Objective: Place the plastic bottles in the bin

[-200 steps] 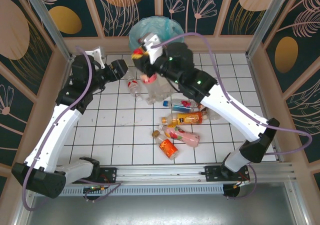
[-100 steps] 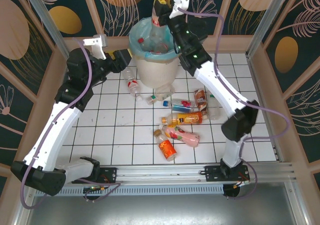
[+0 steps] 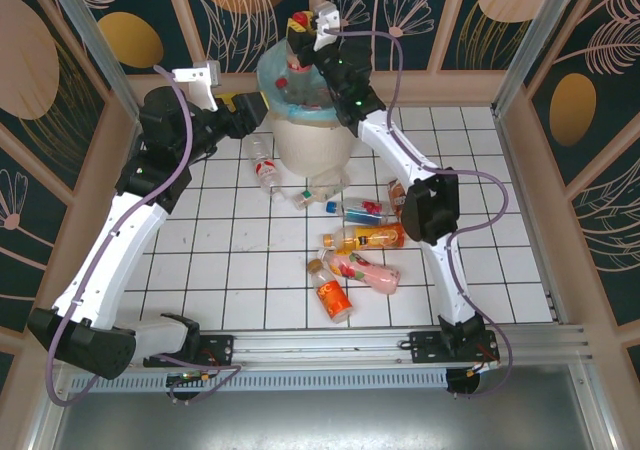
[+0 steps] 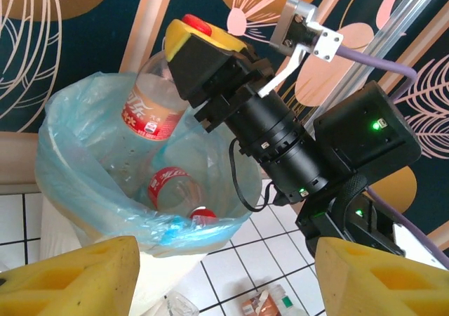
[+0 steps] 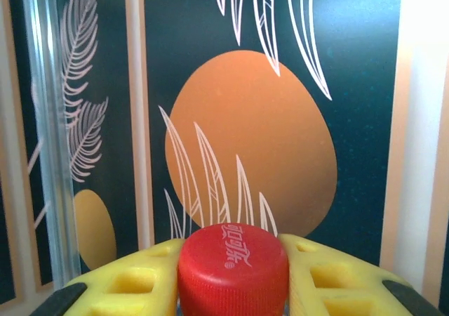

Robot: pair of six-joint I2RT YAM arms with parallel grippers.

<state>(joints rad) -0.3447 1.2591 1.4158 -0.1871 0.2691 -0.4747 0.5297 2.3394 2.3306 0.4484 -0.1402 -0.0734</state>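
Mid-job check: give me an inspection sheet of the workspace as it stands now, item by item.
Surface: white tiled table, bottles lying loose near its middle.
Job's things: round off-white plastic bin lined with a light blue bag; clear red-capped bottle held over its mouth; red-labelled bottle inside; orange bottle and pink bottle among those on the tiles.
Clutter: nothing seen.
Grippers: right gripper shut on the clear red-capped bottle at its cap end; left gripper open, empty, beside the bin.
Cables: purple cable along each arm, looping free near the right wrist.
Surroundings: dark leaf-patterned wall panels, metal frame posts.
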